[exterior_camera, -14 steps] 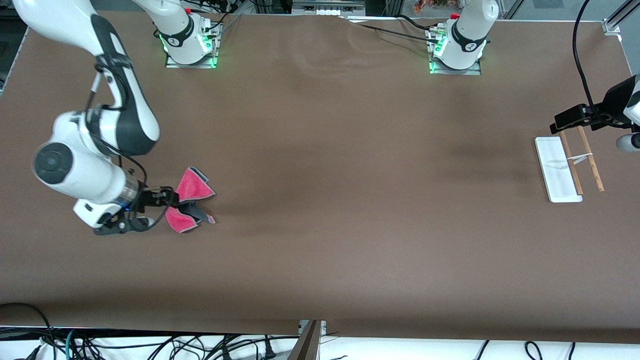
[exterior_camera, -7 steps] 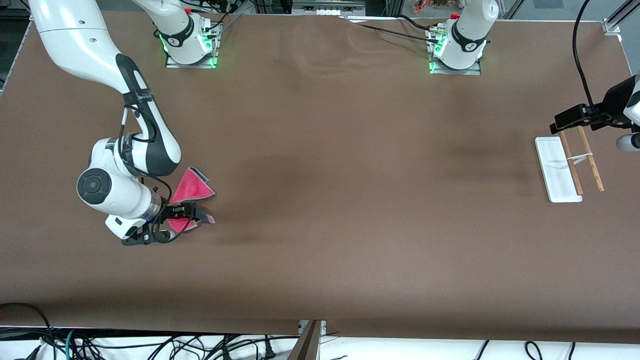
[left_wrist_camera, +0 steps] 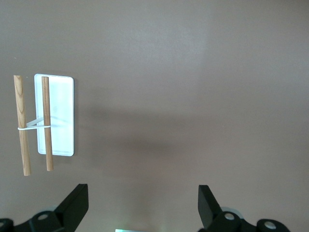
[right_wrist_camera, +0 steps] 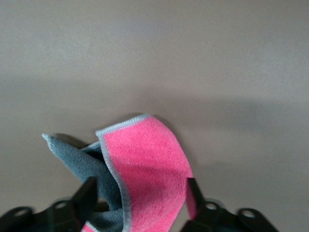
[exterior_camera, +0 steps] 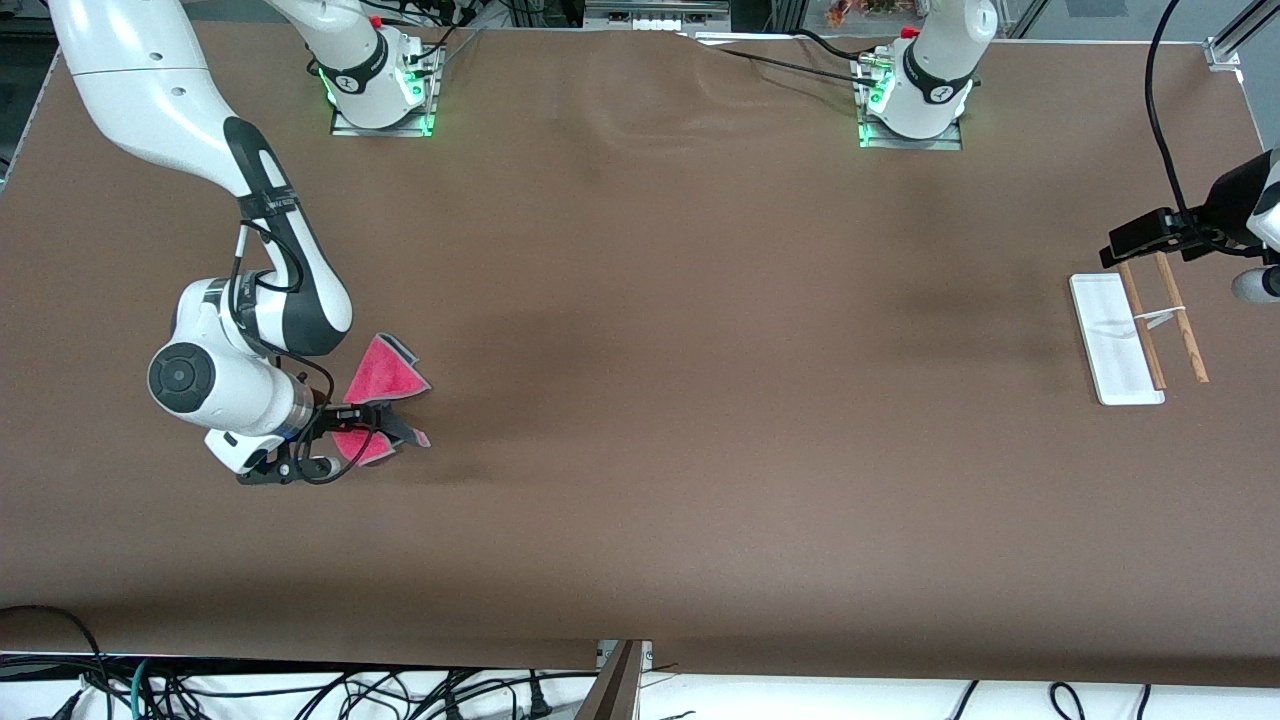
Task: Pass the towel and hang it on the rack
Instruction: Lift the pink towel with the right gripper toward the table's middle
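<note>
The towel (exterior_camera: 384, 376), pink-red with grey edging and a dark grey reverse, lies crumpled on the table toward the right arm's end. My right gripper (exterior_camera: 372, 422) is low over it, with its fingers either side of a raised fold. In the right wrist view the towel (right_wrist_camera: 145, 164) fills the gap of the right gripper (right_wrist_camera: 140, 193), whose jaws stand apart. The rack (exterior_camera: 1140, 335), a white base with two wooden rods, stands toward the left arm's end. My left gripper (exterior_camera: 1150, 238) waits above the rack's end. In the left wrist view the left gripper (left_wrist_camera: 142, 198) is open and empty beside the rack (left_wrist_camera: 54, 116).
The brown table cover (exterior_camera: 700, 400) is bare between towel and rack. Both arm bases (exterior_camera: 380, 90) are bolted along the edge farthest from the front camera. Cables (exterior_camera: 300, 690) hang below the nearest edge.
My right arm has swung in toward the towel and come down, so its fingers now straddle the fold. The towel, the rack and the left arm have not moved.
</note>
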